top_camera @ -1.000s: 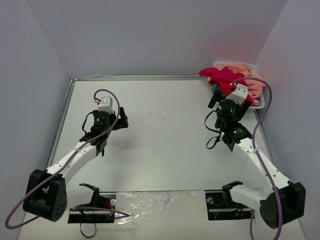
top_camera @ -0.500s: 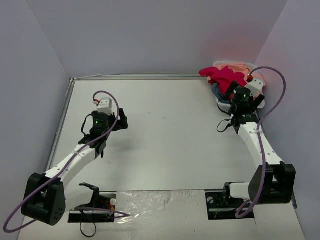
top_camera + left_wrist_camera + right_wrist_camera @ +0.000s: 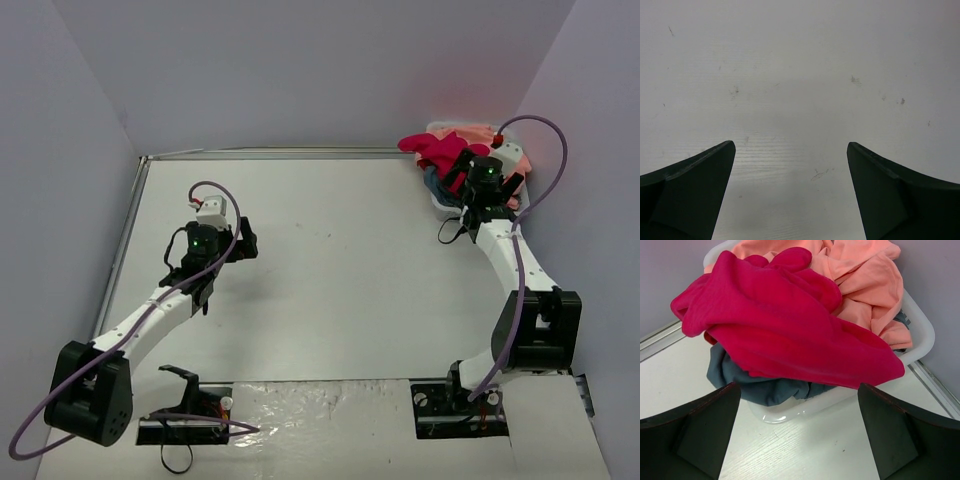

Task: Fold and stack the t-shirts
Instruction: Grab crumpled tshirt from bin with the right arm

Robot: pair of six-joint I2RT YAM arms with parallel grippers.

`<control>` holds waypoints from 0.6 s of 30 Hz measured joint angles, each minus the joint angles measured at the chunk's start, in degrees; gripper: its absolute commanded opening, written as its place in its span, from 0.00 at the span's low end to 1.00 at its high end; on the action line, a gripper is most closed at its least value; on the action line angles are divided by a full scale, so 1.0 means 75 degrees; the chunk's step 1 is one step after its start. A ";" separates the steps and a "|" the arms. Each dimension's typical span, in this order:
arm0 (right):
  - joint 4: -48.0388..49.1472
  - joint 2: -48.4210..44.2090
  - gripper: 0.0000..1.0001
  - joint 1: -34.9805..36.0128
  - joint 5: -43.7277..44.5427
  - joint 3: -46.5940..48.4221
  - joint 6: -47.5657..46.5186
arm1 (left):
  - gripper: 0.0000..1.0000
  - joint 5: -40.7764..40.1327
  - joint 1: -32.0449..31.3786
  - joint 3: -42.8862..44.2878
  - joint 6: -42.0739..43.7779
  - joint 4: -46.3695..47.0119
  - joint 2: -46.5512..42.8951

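Observation:
The t-shirts lie in a heap in a white plastic basket point(image 3: 446, 207) at the table's back right corner. A crimson-red shirt point(image 3: 440, 152) is on top and hangs over the rim, a peach-pink one point(image 3: 508, 168) lies behind it, and a teal-blue one point(image 3: 433, 182) is underneath. In the right wrist view the red shirt point(image 3: 790, 325) covers the teal one point(image 3: 755, 385), with the peach one point(image 3: 865, 280) behind. My right gripper point(image 3: 797, 390) is open just in front of the basket's near rim point(image 3: 790, 412), touching nothing. My left gripper point(image 3: 790, 145) is open and empty over bare table.
The white table point(image 3: 330, 260) has a metal edge strip and grey walls at the back and both sides. The basket sits tight against the right wall. In the top view my left gripper point(image 3: 243, 240) is at the left middle and my right gripper point(image 3: 470, 190) is by the basket.
My right arm has stretched back and to the right, bringing its open gripper up to the basket. My left arm has barely moved.

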 measured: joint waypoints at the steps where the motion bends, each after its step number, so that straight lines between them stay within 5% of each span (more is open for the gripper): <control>1: -0.0003 0.0085 1.00 -0.0038 -0.0009 0.0061 0.0003 | 0.94 0.0012 0.0000 0.0000 0.0000 0.0006 0.0012; 13: -0.0009 0.0822 0.99 -0.0437 -0.0548 0.0230 0.0210 | 0.94 0.0076 0.0000 0.0000 0.0000 0.0012 0.0111; 18: -0.0009 0.1128 0.89 -0.0560 -0.0857 0.0356 0.0274 | 0.94 0.0105 0.0000 0.0000 0.0000 0.0009 0.0154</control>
